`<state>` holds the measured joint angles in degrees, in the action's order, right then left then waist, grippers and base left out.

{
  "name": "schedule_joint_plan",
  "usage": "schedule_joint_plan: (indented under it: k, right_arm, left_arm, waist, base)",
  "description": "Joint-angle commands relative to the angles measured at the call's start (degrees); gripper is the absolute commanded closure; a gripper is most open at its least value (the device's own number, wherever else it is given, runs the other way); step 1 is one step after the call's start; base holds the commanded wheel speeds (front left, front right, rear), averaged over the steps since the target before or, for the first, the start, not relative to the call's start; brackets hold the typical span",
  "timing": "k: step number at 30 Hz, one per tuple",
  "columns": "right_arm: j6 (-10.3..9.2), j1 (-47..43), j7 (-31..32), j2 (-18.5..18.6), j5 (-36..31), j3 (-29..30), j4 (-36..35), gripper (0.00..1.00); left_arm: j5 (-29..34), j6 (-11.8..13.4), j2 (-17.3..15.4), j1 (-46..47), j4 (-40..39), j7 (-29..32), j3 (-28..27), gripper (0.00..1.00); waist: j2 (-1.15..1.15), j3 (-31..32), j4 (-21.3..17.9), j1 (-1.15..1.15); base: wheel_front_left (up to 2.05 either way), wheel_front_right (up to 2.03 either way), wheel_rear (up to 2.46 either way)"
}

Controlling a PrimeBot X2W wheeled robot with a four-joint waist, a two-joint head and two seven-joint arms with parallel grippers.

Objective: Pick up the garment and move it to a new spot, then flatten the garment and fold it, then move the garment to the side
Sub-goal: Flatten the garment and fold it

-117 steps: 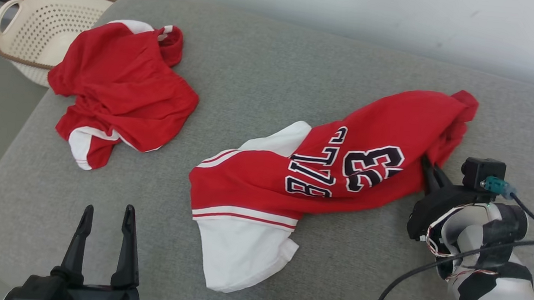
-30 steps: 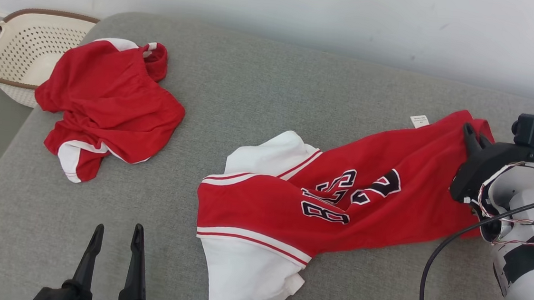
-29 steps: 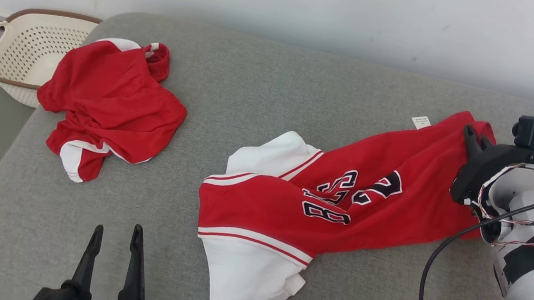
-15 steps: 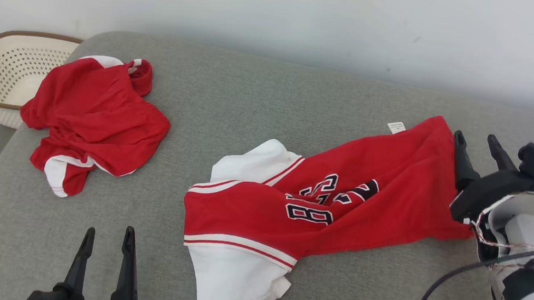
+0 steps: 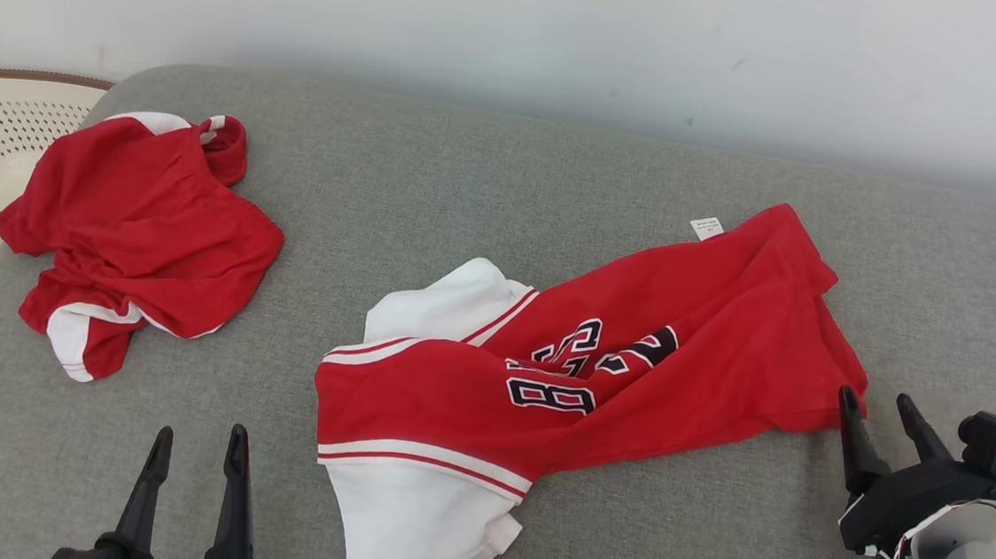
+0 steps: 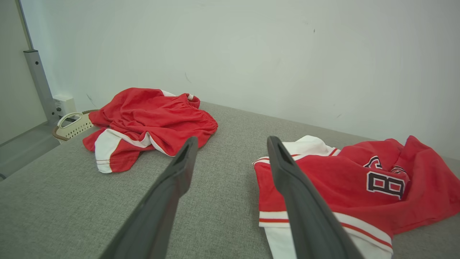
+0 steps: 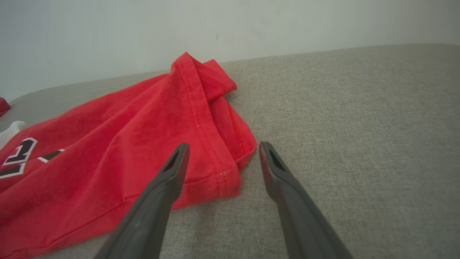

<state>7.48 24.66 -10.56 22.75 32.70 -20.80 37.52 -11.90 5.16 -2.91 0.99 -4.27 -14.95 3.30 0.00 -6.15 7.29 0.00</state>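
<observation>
One crumpled red-and-white garment point(image 5: 689, 330); black lettering point(image 5: 553, 397) creased

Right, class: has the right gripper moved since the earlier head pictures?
Yes. The right gripper has drawn back toward the robot: once level with the white label, it now sits open beside the jersey's near right corner.

A soft grey bed point(image 5: 488, 181) holds two things. A red and white shirt point(image 5: 634, 352) lies crumpled in the middle. Red shorts point(image 5: 137, 233) lie bunched up at the far left, well apart.
</observation>
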Motion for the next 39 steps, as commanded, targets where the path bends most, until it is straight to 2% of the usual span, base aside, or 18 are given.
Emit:
schedule_joint_plan:
  k: [1, 7, 8, 10, 11, 12, 14, 15, 16, 21, 26, 31, 37, 38, 39]
  right_arm:
    - [0.03, -0.67, 0.4, -0.42, 0.14, 0.3, -0.42, 0.0]
    - [0.03, -0.59, 2.32, -1.52, -1.48, 1.71, 1.42, 0.0]
    - [0.03, -0.43, 2.47, -1.77, -1.61, 1.86, 1.83, 0.05]
    - [0.03, 0.13, 2.98, -2.28, -1.79, 2.22, 2.74, 0.21]
    - [0.03, 0.36, 3.17, -2.43, -2.02, 2.33, 3.31, 0.35]
    - [0.03, 0.62, 3.25, -2.5, -2.15, 2.46, 3.76, 0.41]
    - [0.03, 1.02, 3.3, -2.68, -2.58, 2.54, 4.87, 0.63]
    - [0.03, 1.48, 2.97, -2.9, -2.65, 2.67, 5.29, 0.85]
    - [0.03, 1.8, 2.81, -3.02, -2.85, 2.72, 5.57, 1.0]
    - [0.03, 2.53, 0.29, -3.29, -3.75, 2.64, 6.33, 1.0]
    - [0.03, 0.88, -1.2, -3.22, -4.12, 2.56, 3.91, 1.0]
    - [0.03, -2.81, -1.73, -2.46, -4.49, 3.56, -2.85, 1.0]
    - [0.03, -11.37, 2.49, -3.36, -5.72, 7.18, -12.37, 1.0]
    - [0.03, -12.55, 3.47, -3.72, -5.71, 7.89, -13.63, 0.97]
    - [0.03, -13.65, 4.4, -3.49, -6.51, 8.64, -14.51, 0.71]
  left_arm:
    - [0.32, -0.04, 0.01, -0.3, 0.01, -0.32, -0.19, 0.0]
    - [0.52, -0.42, 0.01, 0.61, 0.16, -0.32, 0.24, 0.0]
    - [0.61, -0.32, 0.0, 0.53, 0.08, -0.32, 0.28, 0.0]
    - [0.72, -0.17, 0.01, 0.24, 0.03, -0.32, 0.29, 0.0]
    - [0.77, -0.22, 0.01, 0.13, 0.05, -0.32, 0.27, 0.0]
    - [0.82, -0.27, 0.01, 0.08, 0.12, -0.32, 0.18, 0.0]
    - [0.85, -0.4, 0.01, 0.18, 0.2, -0.32, 0.06, 0.0]
    - [0.86, -0.45, 0.01, 0.29, 0.22, -0.32, 0.0, 0.0]
    - [0.86, -0.52, 0.01, 0.4, 0.23, -0.32, -0.02, 0.0]
    - [0.97, -0.59, 0.01, 0.46, 0.32, -0.32, -0.05, 0.0]
    - [0.98, -0.26, 0.02, -0.73, 0.38, -0.32, -0.47, 0.0]
    - [0.78, -0.39, 0.01, -1.06, 0.56, -0.32, -0.25, 0.0]
    - [0.35, 0.11, 0.01, -1.22, 0.27, -0.32, 0.09, 0.0]
    - [0.24, 0.13, 0.0, -1.11, 0.34, -0.32, 0.07, 0.0]
    - [0.19, 0.01, 0.0, -1.01, 0.47, -0.32, 0.06, 0.0]
  waist:
    - [0.0, -0.18, -0.11, 0.0]
    - [0.0, -0.53, 0.68, 0.0]
    - [0.0, -0.54, 0.84, 0.0]
    - [0.0, -0.58, 1.15, 0.0]
    - [0.0, -0.59, 1.28, 0.0]
    - [0.0, -0.61, 1.42, 0.0]
    - [0.0, -0.69, 1.67, 0.0]
    - [0.0, -0.74, 1.76, 0.0]
    - [0.0, -0.79, 1.85, 0.0]
    - [0.0, -0.69, 2.13, 0.0]
    - [0.0, -0.25, 1.44, 0.0]
    - [0.0, -0.02, -0.08, 0.0]
    - [0.0, -0.07, -1.5, 0.0]
    - [0.0, -0.1, -1.8, 0.0]
    - [0.0, -0.15, -1.98, 0.0]
  base:
    - [0.0, 0.0, 0.0]
    - [0.0, 0.0, 0.0]
    - [0.0, 0.0, 0.0]
    - [0.0, 0.0, 0.0]
    - [0.0, 0.0, 0.0]
    - [0.0, 0.0, 0.0]
    - [0.0, 0.0, 0.0]
    - [0.0, 0.0, 0.0]
    - [0.0, 0.0, 0.0]
    - [0.0, 0.0, 0.0]
    - [0.0, 0.0, 0.0]
    - [0.0, 0.0, 0.0]
    - [0.0, 0.0, 0.0]
    - [0.0, 0.0, 0.0]
    - [0.0, 0.0, 0.0]
